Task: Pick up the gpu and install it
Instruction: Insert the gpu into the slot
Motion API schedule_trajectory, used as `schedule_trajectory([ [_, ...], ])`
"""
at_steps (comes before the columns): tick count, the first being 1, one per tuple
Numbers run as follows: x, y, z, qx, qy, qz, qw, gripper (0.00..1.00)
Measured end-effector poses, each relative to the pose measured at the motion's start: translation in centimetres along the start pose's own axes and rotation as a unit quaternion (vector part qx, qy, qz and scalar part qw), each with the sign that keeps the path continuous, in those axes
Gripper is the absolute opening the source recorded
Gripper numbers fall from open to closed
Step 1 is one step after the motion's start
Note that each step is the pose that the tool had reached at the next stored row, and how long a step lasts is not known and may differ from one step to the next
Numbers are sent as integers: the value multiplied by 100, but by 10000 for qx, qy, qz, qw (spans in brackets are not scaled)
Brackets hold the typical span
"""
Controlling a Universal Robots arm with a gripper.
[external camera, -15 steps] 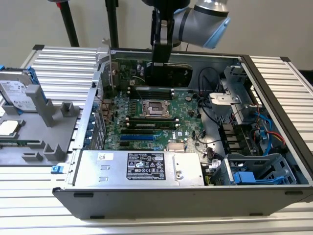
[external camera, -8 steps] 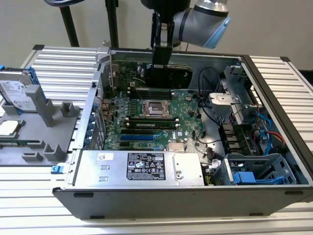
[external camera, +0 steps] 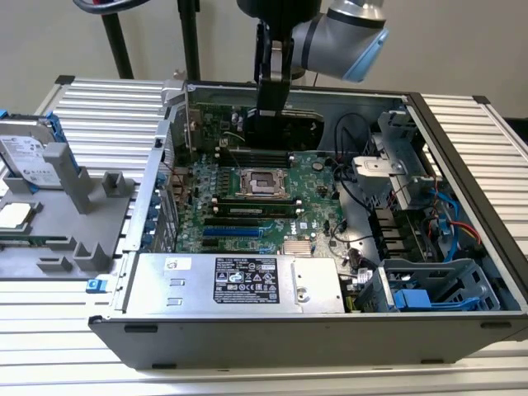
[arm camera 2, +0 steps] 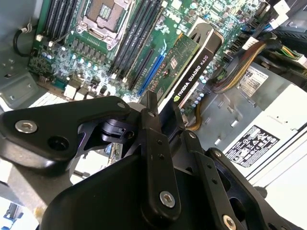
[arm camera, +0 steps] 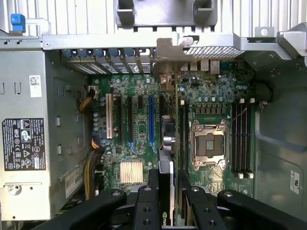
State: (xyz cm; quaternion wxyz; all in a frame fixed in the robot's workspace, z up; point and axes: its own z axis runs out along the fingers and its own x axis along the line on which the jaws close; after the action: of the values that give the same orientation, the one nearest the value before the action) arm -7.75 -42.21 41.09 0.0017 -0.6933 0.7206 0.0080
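Green circuit board and black shroud mark the gpu [arm camera 2: 189, 72], which stands on edge inside the open computer case [external camera: 462, 326], above the motherboard [external camera: 318, 177] and beside the empty processor socket [external camera: 262, 183]. In the second wrist view the card hangs edge-down toward the long expansion slots, one of them blue [arm camera 2: 151, 72], with its bottom edge near the board; whether it is seated cannot be told. In the first wrist view its silver bracket [arm camera: 168, 50] sits up at the rear slot openings of the chassis (consistent with a card being lined up for insertion).

The edge-on attitude appears deliberate: the connector edge must meet the slot squarely, and the bracket must align with the rear opening.

The gripper [arm camera: 165, 191] is closed on the gpu, its black fingers [arm camera 2: 154, 143] pinching the card's upper edge from both sides, jaws narrowed to the card's thickness. In the exterior view the arm [external camera: 346, 33] descends from above into the case at the far side.

The power supply [external camera: 239, 280] lies alongside, well apart from the card. A hard drive [external camera: 29, 157] rests in a grey holder outside the case.
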Motion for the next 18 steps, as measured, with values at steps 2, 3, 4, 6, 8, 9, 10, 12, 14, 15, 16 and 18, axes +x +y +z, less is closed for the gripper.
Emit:
schedule_trajectory([
  [2, 0, 0, 6, 0, -1, 0, 10000, 0],
  [3, 0, 0, 9, 0, 0, 0, 10000, 0],
  [4, 0, 0, 14, 0, 0, 0, 10000, 0],
  [6, 0, 0, 24, 0, 0, 0, 10000, 0],
  [8, 0, 0, 36, 0, 0, 0, 10000, 0],
  [9, 1, 0, 41, 0, 0, 0, 10000, 0],
  [10, 1, 0, 47, 0, 0, 0, 10000, 0],
  [12, 1, -1, 57, 2, 0, 0, 10000, 0],
  [14, 1, 0, 69, 5, 0, 0, 10000, 0],
  [15, 0, 0, 74, 5, 0, 0, 10000, 0],
  [16, -1, -1, 79, 5, 1, 0, 10000, 0],
  [18, -4, 0, 91, 5, 0, 0, 10000, 0],
])
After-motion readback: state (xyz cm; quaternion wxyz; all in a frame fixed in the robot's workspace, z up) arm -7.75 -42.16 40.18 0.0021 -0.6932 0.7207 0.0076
